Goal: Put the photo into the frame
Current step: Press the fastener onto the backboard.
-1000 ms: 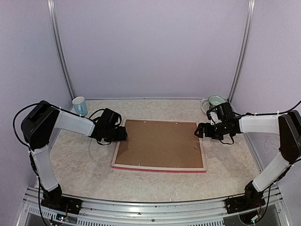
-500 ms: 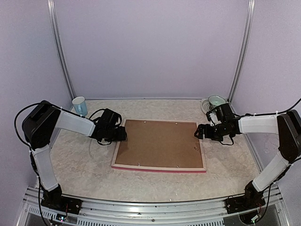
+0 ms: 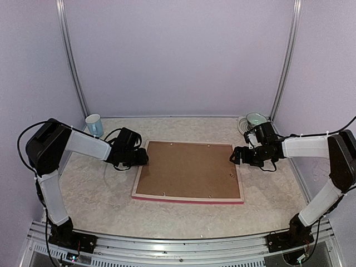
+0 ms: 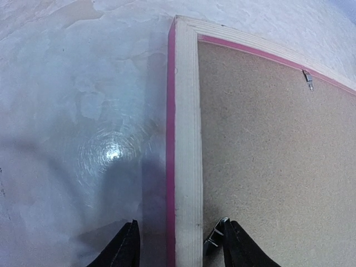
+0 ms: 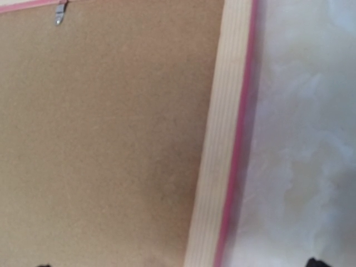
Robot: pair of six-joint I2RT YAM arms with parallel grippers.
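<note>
Presently: frame [image 3: 189, 198] lies back-up, flanked both sides.
Left pincer [image 4: 178, 247] apart, astride short rail running ahead; right pincer [image 3: 240, 154] wide apart opposite.

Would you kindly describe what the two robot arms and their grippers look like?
Both the left arm and right arm have white link covers between bulky black joints, with thin black cables looping alongside. The left gripper and right gripper are black, each with two slim tapering fingers.
</note>
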